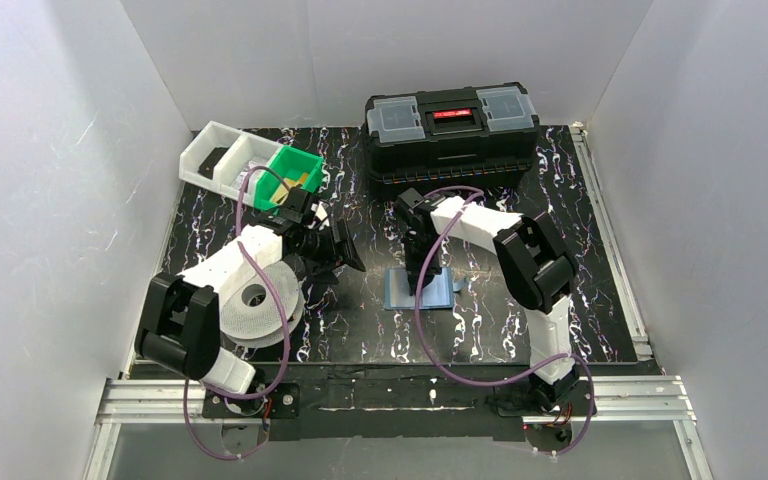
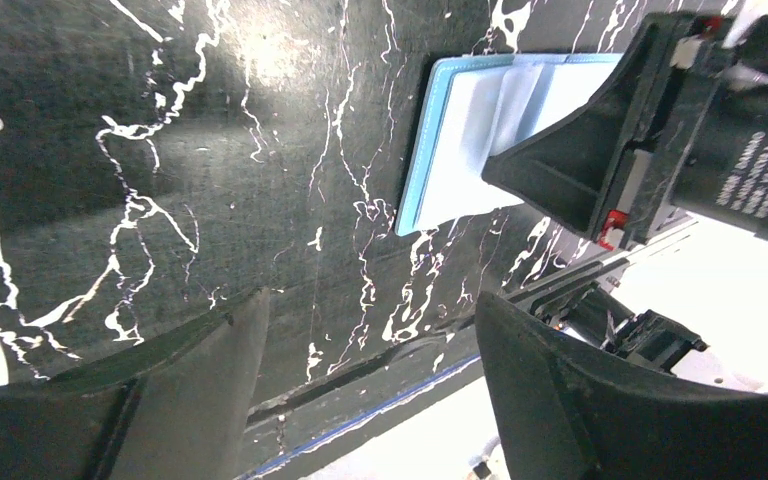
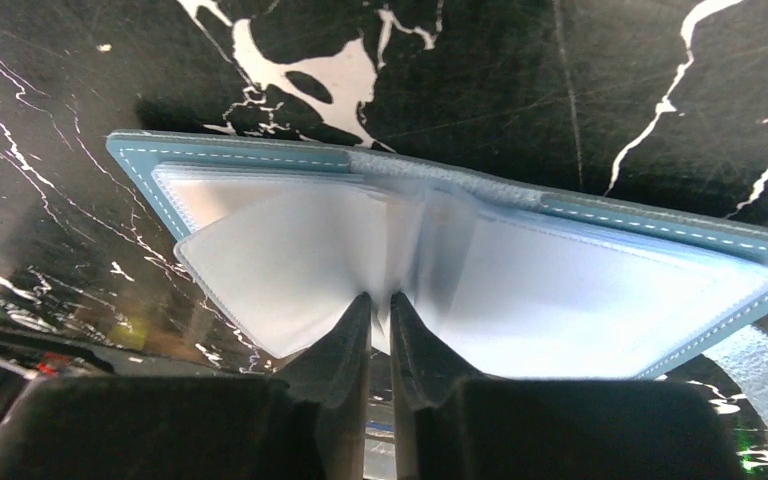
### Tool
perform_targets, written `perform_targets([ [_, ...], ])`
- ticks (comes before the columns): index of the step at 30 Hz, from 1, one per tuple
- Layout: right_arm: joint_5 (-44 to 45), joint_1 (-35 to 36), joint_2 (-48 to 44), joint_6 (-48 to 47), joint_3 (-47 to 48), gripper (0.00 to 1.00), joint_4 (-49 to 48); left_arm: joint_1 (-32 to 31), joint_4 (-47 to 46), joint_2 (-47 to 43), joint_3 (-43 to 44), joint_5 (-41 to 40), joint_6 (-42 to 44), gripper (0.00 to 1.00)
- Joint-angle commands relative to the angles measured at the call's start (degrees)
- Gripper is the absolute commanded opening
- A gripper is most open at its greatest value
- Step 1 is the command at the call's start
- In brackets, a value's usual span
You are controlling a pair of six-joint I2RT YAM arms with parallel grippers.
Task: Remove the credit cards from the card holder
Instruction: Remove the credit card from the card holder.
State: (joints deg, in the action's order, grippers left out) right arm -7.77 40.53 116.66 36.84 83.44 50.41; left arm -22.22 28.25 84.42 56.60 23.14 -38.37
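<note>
Step right now is the very start of getting a card out: card holder is lying open and flat on the black marbled table, about mid-table, pale sleeves facing up. My right gripper is down on its middle with the fingers squeezed almost together. The clear sleeves fan up toward the tips, so I reckon I've got a leaf or two pinched. Can't honestly see any credit cards in the sleeves from here, they just look cloudy. There's something tan in the green bin, too small to call

My left gripper hangs just left of the holder, fingers spread, nothing in it

Next move, I'd guess: the left has to pin the blue cover down while the right works a card loose, otherwise the whole holder lifts with the sleeve

Room-wise it's fine. The black toolbox is well behind, the bin is off at the back left, and there's bare table to the right of the holder. Tight spot is between my two wrists, they're near each other
</note>
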Motion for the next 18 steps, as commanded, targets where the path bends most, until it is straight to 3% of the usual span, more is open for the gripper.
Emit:
perform_targets([
  [1,-3.79,-1.61,0.61,-0.73,-4.88,0.15,-5.55,-2.21,0.02,2.37,0.98,2.44,-0.42,0.71],
  [13,-9.03,-4.53,-0.91,-1.29,-9.55,0.06,-10.04,-9.05,-5.53,13.79,8.26,6.46,-4.09,0.48],
  [18,-9.81,-4.85,-1.32,-1.35,-10.29,0.06,-10.72,-11.41,-7.93,18.56,10.27,7.93,-4.53,0.46],
])
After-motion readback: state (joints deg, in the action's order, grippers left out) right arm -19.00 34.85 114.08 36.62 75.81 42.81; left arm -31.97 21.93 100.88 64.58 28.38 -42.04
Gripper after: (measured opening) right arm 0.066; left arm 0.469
